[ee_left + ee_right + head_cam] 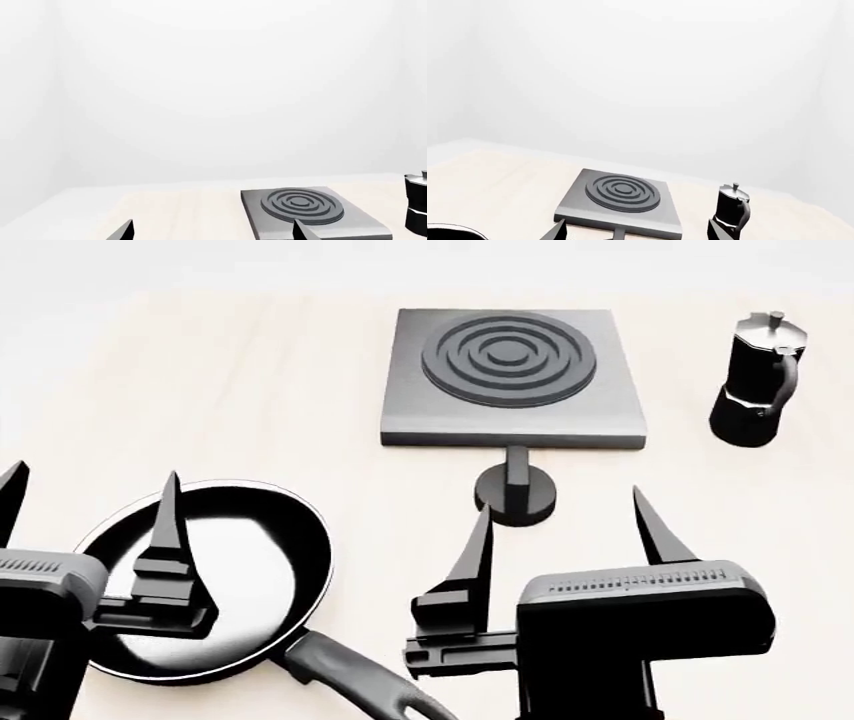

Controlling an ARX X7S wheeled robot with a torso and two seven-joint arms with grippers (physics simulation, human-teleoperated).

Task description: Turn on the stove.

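Approach stage: my right gripper [561, 525], fingers spread and empty, hovers at lower centre, just short of the knob [515, 491] below the stove [514, 375] at upper centre; next, straddle and twist it. My left gripper [87, 505] idles spread over the frying pan [254, 540]

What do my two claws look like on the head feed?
Both are matte black. The right claw has two long pointed blade-like fingers on a boxy rounded housing with a ribbed strip along its top edge. The left claw looks the same, partly cropped. No cables or markings show.
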